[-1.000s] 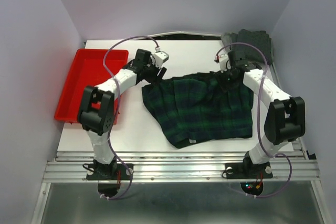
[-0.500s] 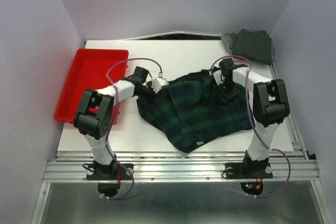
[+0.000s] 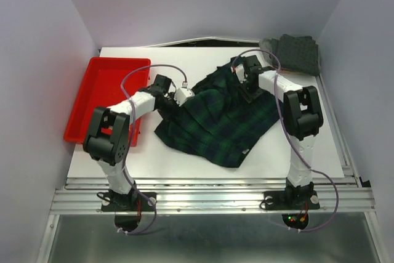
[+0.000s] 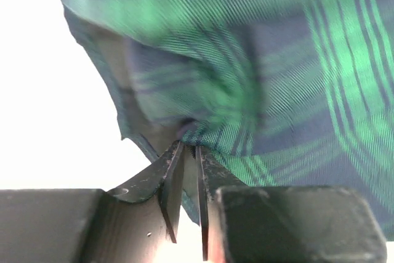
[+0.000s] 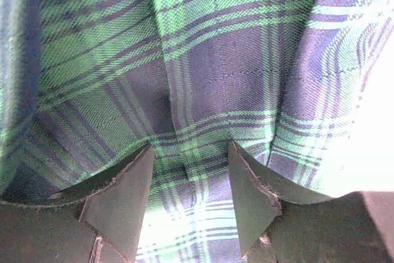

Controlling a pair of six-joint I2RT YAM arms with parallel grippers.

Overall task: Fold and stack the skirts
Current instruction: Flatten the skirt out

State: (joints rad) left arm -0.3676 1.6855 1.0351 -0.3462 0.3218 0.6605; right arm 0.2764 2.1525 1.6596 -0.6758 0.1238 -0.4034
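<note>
The green-navy plaid pleated skirt [image 3: 215, 121] lies diagonally on the middle of the white table. My left gripper [image 3: 179, 99] is at its left edge and shut on a pinch of plaid cloth; in the left wrist view the left gripper [image 4: 188, 147] has cloth bunched at its tips. My right gripper [image 3: 249, 89] is on the skirt's far upper part. In the right wrist view the right gripper [image 5: 191, 149] has its fingers apart, tips down on the plaid cloth [image 5: 203, 60]. The dark charcoal dotted skirt [image 3: 297, 53] lies folded at the back right corner.
A red plastic tray [image 3: 104, 93] stands at the left side of the table [image 3: 154, 158], close to my left arm. A lighter grey cloth edge [image 3: 266, 45] shows at the left side of the charcoal skirt. Walls close in on three sides.
My right gripper has moved back and to the left over the skirt. The plaid skirt has turned from lying wide across the table to lying diagonal and narrower. My left gripper has closed on the plaid cloth.
</note>
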